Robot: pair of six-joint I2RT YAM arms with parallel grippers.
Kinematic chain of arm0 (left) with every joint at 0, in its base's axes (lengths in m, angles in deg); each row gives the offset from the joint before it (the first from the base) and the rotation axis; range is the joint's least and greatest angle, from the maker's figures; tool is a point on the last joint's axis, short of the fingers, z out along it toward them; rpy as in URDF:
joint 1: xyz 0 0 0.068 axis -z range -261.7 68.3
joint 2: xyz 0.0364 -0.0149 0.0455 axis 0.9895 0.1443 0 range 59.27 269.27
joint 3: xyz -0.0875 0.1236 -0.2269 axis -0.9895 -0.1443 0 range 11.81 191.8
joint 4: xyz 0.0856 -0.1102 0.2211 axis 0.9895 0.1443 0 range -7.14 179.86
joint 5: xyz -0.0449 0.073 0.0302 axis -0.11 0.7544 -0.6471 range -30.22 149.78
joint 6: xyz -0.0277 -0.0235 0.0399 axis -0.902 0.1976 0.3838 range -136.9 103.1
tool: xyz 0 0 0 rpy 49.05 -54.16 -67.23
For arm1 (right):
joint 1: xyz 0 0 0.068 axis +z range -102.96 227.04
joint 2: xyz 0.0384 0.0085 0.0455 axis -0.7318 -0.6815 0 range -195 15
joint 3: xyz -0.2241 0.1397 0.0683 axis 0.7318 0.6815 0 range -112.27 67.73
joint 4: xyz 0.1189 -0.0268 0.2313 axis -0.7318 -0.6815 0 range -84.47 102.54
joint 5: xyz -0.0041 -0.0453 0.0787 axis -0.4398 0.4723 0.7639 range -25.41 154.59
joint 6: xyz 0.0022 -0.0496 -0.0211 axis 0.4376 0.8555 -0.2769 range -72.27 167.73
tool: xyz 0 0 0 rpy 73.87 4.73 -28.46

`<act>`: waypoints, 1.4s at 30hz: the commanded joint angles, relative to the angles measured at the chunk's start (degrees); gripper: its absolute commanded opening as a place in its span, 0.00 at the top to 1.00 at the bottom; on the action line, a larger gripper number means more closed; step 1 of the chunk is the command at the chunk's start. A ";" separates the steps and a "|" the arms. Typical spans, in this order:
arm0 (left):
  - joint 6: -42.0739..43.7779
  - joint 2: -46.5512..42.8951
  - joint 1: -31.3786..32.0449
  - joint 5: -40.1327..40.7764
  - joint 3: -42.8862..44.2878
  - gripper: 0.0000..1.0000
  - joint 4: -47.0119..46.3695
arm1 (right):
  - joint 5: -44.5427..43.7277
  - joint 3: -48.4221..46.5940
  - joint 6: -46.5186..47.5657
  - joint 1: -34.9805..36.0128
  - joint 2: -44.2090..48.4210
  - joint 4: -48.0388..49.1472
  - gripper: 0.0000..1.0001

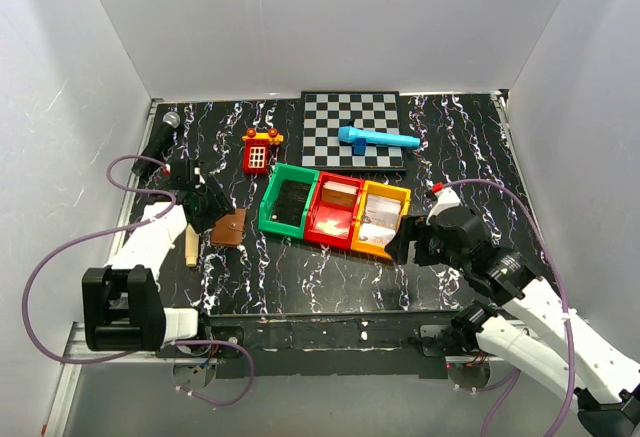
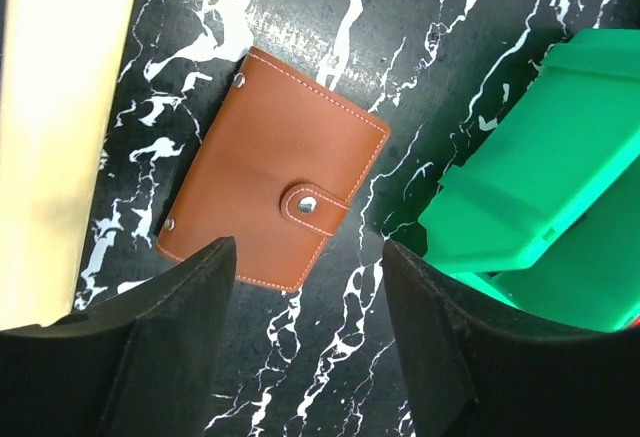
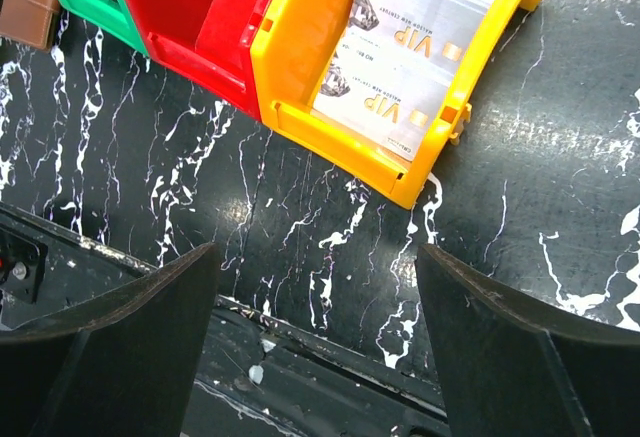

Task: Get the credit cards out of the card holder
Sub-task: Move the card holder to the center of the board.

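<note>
Card holder [image 2: 272, 169], clasp shut, at 12 o'clock of left end effector [image 2: 307, 257], parted and empty. Best straddled squarely across long edges. Right end effector [image 3: 315, 257] wide, empty.

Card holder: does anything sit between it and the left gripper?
Nothing visible does. The card holder lies closed, strap snapped, on bare table between the pale wooden block and the green bin. The left gripper hangs over it, jaws open.
</note>
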 commanded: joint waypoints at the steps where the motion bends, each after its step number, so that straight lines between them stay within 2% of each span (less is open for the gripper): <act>1: 1.03 3.36 -0.62 -1.39 0.19 0.42 -3.17 | 2.26 0.56 -0.31 0.16 -1.21 4.12 0.13; 8: -0.29 6.53 -0.62 2.04 0.28 0.41 -4.58 | 3.14 0.64 -0.40 0.16 -1.13 4.83 0.13; 9: -0.38 6.70 -2.62 2.21 0.54 0.39 -4.84 | 3.31 0.64 -0.31 0.25 -1.13 4.83 0.13; 16: -0.11 10.04 -2.91 4.94 1.86 0.30 -4.58 | 3.67 1.35 -0.14 0.16 -1.39 5.01 0.13; 22: -0.11 11.80 -2.99 5.03 0.28 0.31 -5.02 | 4.11 1.61 -0.13 0.25 -1.65 5.71 0.13; 26: -0.29 11.89 -3.00 3.54 -0.86 0.36 -5.37 | 4.37 1.70 -0.22 0.16 -2.00 6.15 0.13; 36: -1.70 10.48 -1.59 0.63 -4.64 0.62 -6.07 | 4.55 2.58 -0.84 0.16 -1.48 6.68 0.13; 39: -2.84 9.96 0.24 0.37 -5.43 0.67 -5.46 | 4.46 2.66 -0.92 0.16 -1.13 6.85 0.13; 42: -3.80 8.38 1.22 0.28 -6.57 0.68 -4.84 | 4.72 2.84 -0.93 0.25 -0.95 7.03 0.13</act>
